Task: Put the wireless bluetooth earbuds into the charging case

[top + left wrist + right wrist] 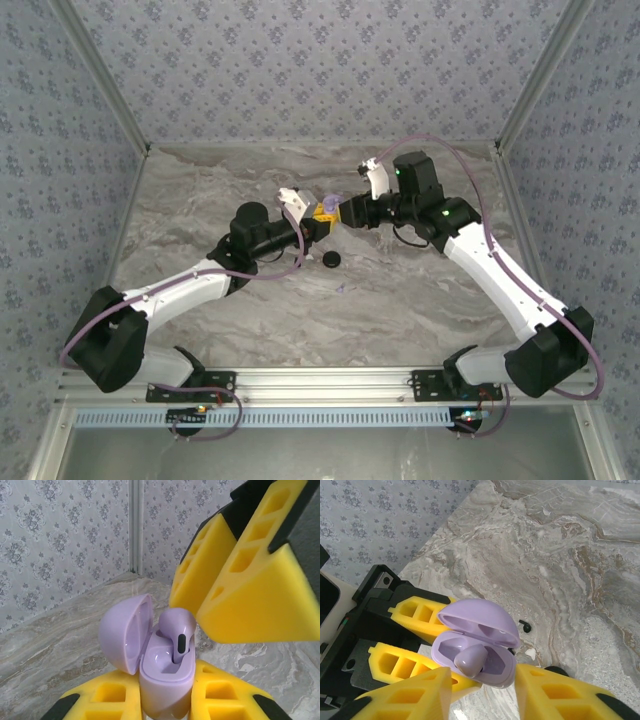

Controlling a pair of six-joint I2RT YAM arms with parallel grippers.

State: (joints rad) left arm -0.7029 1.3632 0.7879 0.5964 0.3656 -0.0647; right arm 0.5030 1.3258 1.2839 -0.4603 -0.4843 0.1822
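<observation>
Left wrist view: left pincer (pixel 165 702) clamped on lilac charging case (pixel 165 680), earbud (pixel 177 627) standing inside; right pincer (pixel 482 685) apart at two o'clock.

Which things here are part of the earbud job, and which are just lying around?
Job: purple charging case, lid open; purple earbud standing in it; left gripper, clamped on the case.
Lying about: black disc on the marble table.

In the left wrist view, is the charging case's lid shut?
No: the purple charging case has its lid standing open, with a purple earbud upright in it.
</observation>
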